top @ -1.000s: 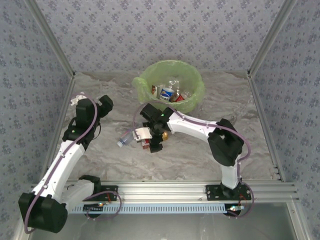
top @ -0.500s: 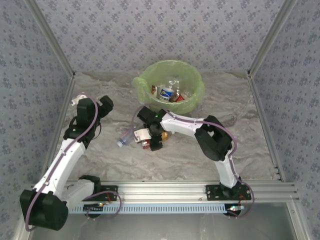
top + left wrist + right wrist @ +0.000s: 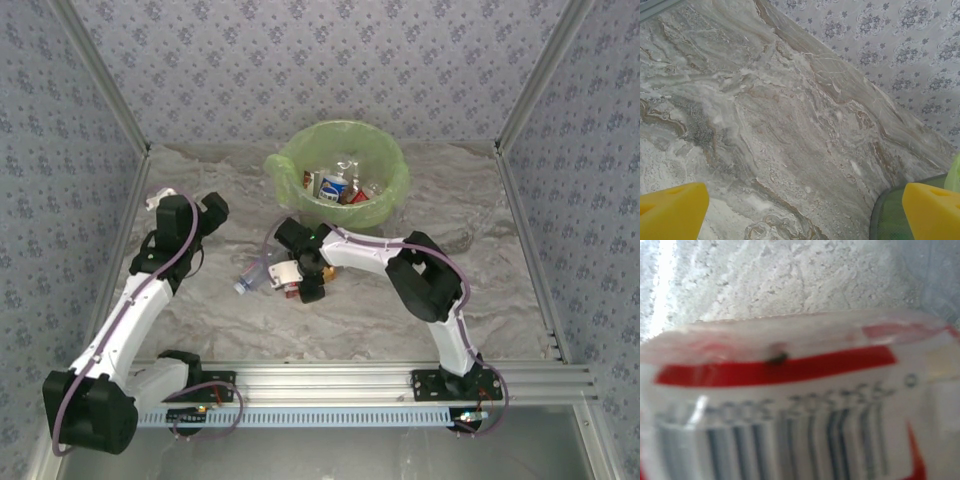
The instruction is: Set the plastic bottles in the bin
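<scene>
Red label: bottle (image 3: pixel 790 405) blurred, cropped;
Bin (image 3: pixel 392 166): bottles (image 3: pixel 335 187) inside uncountable;
Left gripper (image 3: pixel 801 212): jaws apart;
Right gripper (image 3: pixel 300 276): grip unclear

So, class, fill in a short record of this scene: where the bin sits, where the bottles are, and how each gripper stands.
bin: pale green, bag-lined, far middle of the table
bottles in bin: several, blue and red labels
clear bottle: lying on the table, beside the right gripper
red-labelled bottle: right under the right gripper
left gripper: open, empty, above bare table
right gripper: low over the red-labelled bottle, grip unclear
</scene>
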Robot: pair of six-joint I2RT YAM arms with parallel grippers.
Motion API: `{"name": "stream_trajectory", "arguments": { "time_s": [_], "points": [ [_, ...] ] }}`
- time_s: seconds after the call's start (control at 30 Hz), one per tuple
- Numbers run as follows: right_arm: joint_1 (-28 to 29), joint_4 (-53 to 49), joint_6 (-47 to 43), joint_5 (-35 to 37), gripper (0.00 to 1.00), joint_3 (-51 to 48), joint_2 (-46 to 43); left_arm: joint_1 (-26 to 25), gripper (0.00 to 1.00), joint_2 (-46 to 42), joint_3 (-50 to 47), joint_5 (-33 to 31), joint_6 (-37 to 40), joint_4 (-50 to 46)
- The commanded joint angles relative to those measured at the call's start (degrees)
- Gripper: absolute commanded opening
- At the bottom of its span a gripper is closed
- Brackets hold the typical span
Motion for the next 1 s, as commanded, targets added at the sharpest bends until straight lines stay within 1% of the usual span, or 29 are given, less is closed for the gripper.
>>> {"name": "stream_trajectory", "arguments": {
  "time_s": [0.0, 0.17, 0.33, 0.37, 0.4, 0.43, 0.5, 0.73, 0.97],
  "points": [
    [0.5, -0.5, 0.0, 1.6, 0.82, -2.3, 0.9, 0.3, 0.99, 0.4, 1.7, 0.9, -0.6, 0.8],
    [0.7, -0.3, 0.2, 1.1, 0.73, -3.4, -0.6, 0.3, 0.99, 0.8, 1.7, 1.1, -0.6, 0.8],
    [0.9, -0.7, 1.8, 1.8, 0.69, -3.8, -1.0, 0.3, 0.99, 0.9, 1.7, 1.2, -0.8, 0.9],
    [1.0, 0.1, 2.2, 2.1, 0.61, -4.3, -1.2, 0.3, 0.99, 1.0, 1.5, 1.2, -0.7, 0.9],
    [1.0, 0.8, 2.3, 2.2, 0.56, -4.9, -1.6, 0.3, 0.99, 1.0, 1.5, 1.2, -0.7, 1.0],
    [1.1, 0.9, 2.5, 2.2, 0.54, -5.6, -2.1, 0.3, 0.99, 1.1, 1.5, 1.2, -0.7, 1.0],
    [1.3, 2.4, 2.6, 2.0, 0.54, -6.3, -2.7, 0.3, 0.99, 1.2, 1.6, 1.3, -0.7, 1.1],
    [1.5, 1.8, 3.4, 1.9, 0.50, -7.5, -4.6, 0.3, 0.99, 1.7, 1.5, 1.6, -0.8, 1.2],
    [1.2, 3.5, 5.2, -1.4, 0.48, -9.7, -9.9, 0.3, 0.99, 2.2, 1.4, 1.8, -0.8, 1.4]
  ]
}}
